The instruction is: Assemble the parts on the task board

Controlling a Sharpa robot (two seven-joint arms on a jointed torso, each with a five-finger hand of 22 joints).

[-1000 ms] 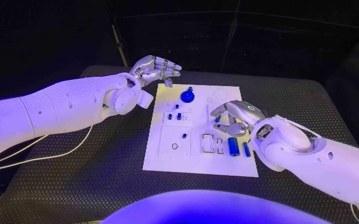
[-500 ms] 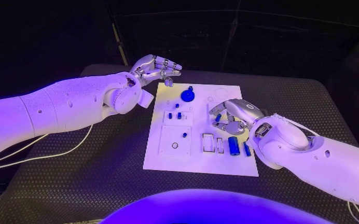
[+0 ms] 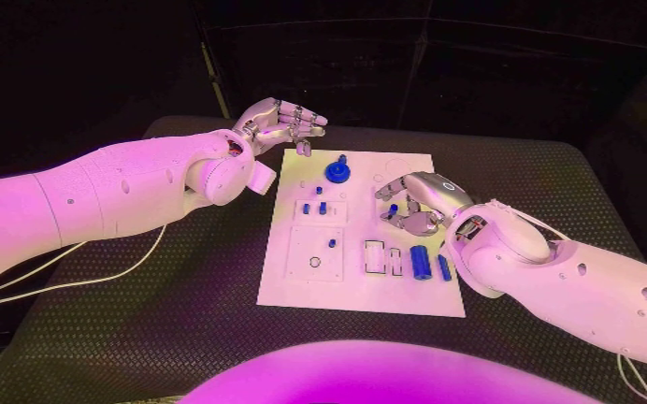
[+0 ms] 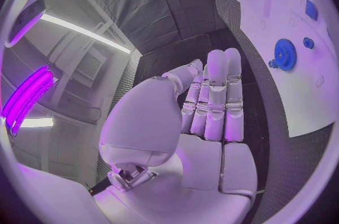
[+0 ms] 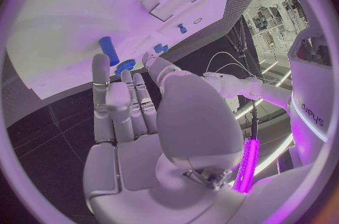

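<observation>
Two white arms enter from the frame's left and right edges over a black table (image 3: 162, 329). At centre lies the task board (image 3: 357, 296), a white rectangular plate with bare margins along its lower edge. Left hand (image 3: 280, 127), beyond the board's upper left corner, holds nothing, fingers loosely curled. Right hand (image 3: 415, 200), over the board's right side, hovers part open above a small blue part (image 3: 393, 209). A blue gear (image 3: 337, 174) stands near the board's top edge.
</observation>
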